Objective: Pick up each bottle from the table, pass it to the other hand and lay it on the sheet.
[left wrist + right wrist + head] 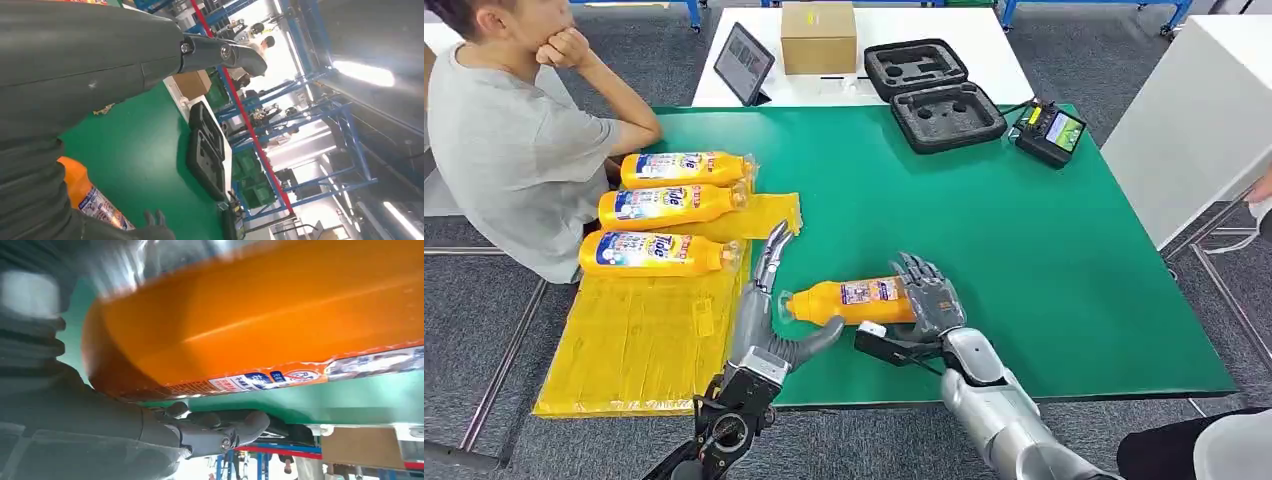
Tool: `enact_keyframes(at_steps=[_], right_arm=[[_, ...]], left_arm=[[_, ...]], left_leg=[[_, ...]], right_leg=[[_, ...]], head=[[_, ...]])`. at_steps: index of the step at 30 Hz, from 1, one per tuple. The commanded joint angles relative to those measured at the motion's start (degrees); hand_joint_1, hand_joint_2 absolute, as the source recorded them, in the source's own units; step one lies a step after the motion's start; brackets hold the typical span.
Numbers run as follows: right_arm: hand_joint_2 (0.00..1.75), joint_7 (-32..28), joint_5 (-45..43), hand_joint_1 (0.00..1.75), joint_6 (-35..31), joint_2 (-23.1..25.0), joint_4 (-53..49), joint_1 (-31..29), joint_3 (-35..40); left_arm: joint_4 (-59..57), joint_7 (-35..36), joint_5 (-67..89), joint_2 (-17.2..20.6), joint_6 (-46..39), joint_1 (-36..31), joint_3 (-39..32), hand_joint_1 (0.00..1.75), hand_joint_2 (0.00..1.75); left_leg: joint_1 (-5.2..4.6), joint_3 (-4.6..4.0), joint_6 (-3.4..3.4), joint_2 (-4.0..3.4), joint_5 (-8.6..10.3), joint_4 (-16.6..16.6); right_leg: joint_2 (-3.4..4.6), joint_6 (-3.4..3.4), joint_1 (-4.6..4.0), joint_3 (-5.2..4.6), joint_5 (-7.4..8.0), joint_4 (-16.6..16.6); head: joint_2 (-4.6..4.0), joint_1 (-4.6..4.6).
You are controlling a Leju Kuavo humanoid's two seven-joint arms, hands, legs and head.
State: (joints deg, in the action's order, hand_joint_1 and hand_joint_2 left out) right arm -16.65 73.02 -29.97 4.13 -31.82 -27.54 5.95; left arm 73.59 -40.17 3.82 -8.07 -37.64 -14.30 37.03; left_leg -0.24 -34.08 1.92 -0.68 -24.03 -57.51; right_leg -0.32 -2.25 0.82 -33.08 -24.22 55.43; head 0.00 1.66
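The right hand [929, 300] is open at the base of the orange bottle [849, 299], not yet gripping it; the open, empty left hand [769, 305] waits for the handover.

Orange bottles: four; three [682, 168] [670, 205] [656, 253] lie side by side left of the left robot hand [769, 320], one [849, 300] between it and the right robot hand [929, 300]; yellow sheet [644, 345]: one; robot hands: two; cardboard box [818, 37]: one.
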Motion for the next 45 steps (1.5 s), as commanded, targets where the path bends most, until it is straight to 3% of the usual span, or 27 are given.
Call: enact_keyframes(at_steps=[1,28,29,31,42,45], right_arm=[[1.75,0.9,0.2,0.00,2.2,0.3,5.2,-1.0,2.0],[1.75,3.0,1.6,0.03,7.1,1.4,7.7,-0.7,3.9],[1.75,3.0,1.6,1.41,7.1,1.4,7.7,-0.7,3.9],[1.75,2.6,1.2,1.75,8.4,1.2,8.1,-0.5,3.8],[1.75,1.7,-0.1,1.75,11.1,0.6,8.8,-0.6,3.0],[1.75,-1.7,-4.0,1.75,12.0,0.9,8.3,-0.4,0.6]], left_arm=[[-2.5,0.2,-0.1,0.5,0.2,-1.5,0.8,0.00,1.75],[-3.3,0.2,0.3,0.6,0.0,-1.7,1.1,0.00,1.75],[-3.3,0.2,0.3,0.6,0.0,-1.7,1.1,0.00,1.75],[-3.8,0.2,0.3,0.4,0.2,-1.9,1.1,0.00,1.75],[-4.4,0.2,0.2,0.2,0.2,-2.5,1.4,0.00,1.75],[-3.4,0.2,0.1,0.5,-0.5,-2.3,1.3,0.00,1.75]], left_leg=[[0.11,0.08,-0.16,0.12,-0.02,0.1],[0.10,0.25,-0.13,0.13,0.02,0.1],[0.08,0.25,-0.09,0.06,0.00,0.1],[0.09,0.26,-0.11,0.10,0.01,0.1],[0.09,0.30,-0.11,0.16,0.02,0.1],[0.08,0.39,-0.08,0.13,0.00,0.1]], right_leg=[[-0.03,0.13,-0.10,0.12,-0.02,-0.1],[-0.06,0.12,-0.11,0.27,0.01,-0.1],[-0.01,0.09,-0.08,0.24,0.00,-0.1],[-0.04,0.10,-0.09,0.26,0.00,-0.1],[-0.09,0.14,-0.09,0.32,0.02,-0.1],[-0.08,0.12,-0.07,0.37,0.00,-0.1]], head=[[0.00,0.00],[0.00,0.00],[0.00,0.00],[0.00,0.00],[0.00,0.00],[0.00,0.00]])
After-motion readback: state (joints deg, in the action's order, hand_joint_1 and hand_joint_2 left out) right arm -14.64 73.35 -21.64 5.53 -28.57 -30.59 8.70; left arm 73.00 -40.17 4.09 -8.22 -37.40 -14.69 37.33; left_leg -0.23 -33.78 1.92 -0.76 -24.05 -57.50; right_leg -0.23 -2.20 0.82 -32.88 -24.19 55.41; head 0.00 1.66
